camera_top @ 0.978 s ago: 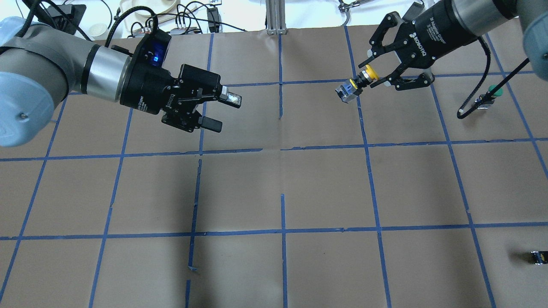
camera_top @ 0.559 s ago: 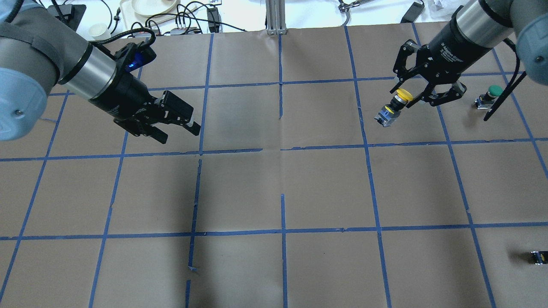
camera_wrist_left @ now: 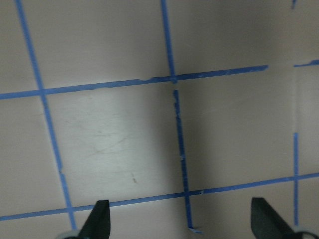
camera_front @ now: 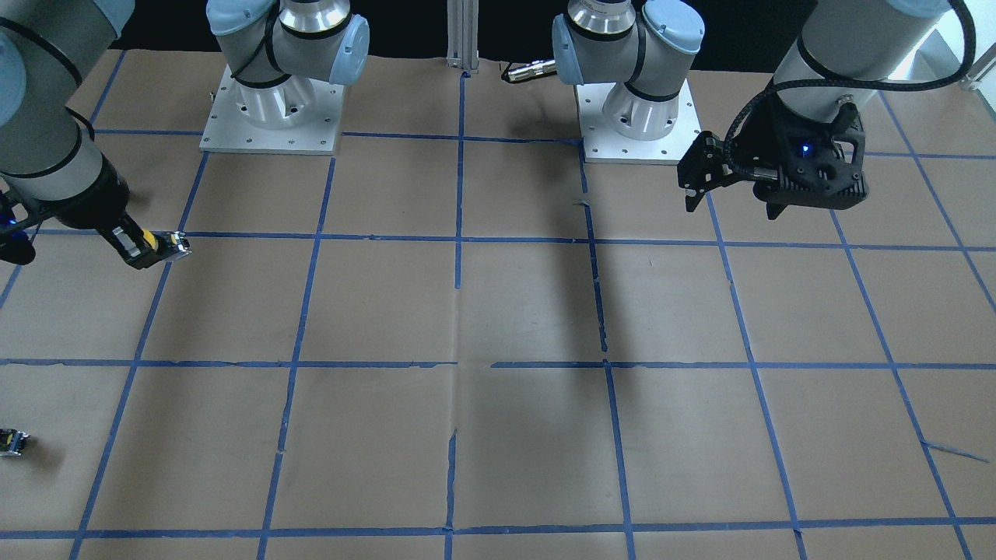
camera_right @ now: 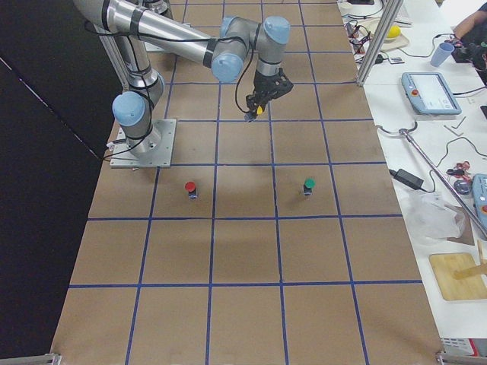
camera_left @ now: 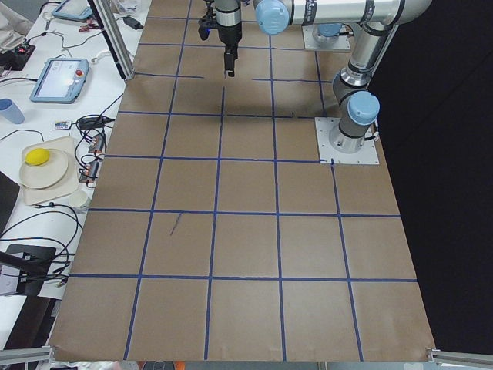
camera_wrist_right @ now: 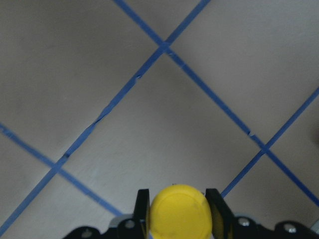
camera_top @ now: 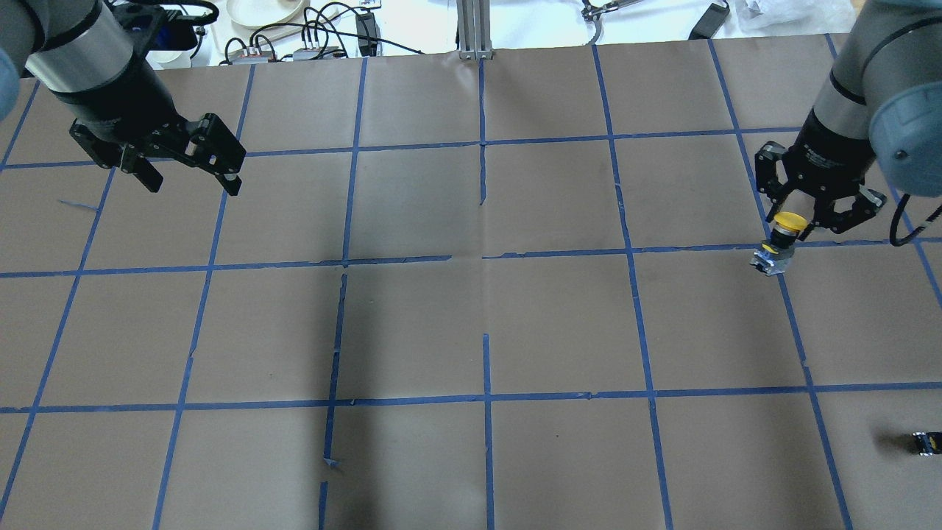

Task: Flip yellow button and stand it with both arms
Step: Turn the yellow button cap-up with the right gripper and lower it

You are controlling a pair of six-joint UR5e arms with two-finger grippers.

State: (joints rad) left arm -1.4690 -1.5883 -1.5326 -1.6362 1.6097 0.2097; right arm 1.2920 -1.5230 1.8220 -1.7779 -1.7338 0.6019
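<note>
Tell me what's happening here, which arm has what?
The right end effector is shut on the yellow button, gripping it at the cap end, cap up and body hanging down toward the brown table. The body is clear of the table. The left end effector is open and empty, held over the table's opposite side.

- A table (camera_top: 559, 324) covered in brown paper, marked into squares by blue tape lines (camera_top: 486, 442).
- A red-capped button (camera_right: 190, 187) and a green-capped button (camera_right: 308, 185) stand upright in the same row, one square between them.
- On the white side bench: a plate (camera_left: 48, 176) holding a yellow round thing (camera_left: 37, 157), a tablet-like pendant (camera_left: 62, 79), loose cables (camera_left: 31, 223), and a blue cup (camera_right: 443, 53).
</note>
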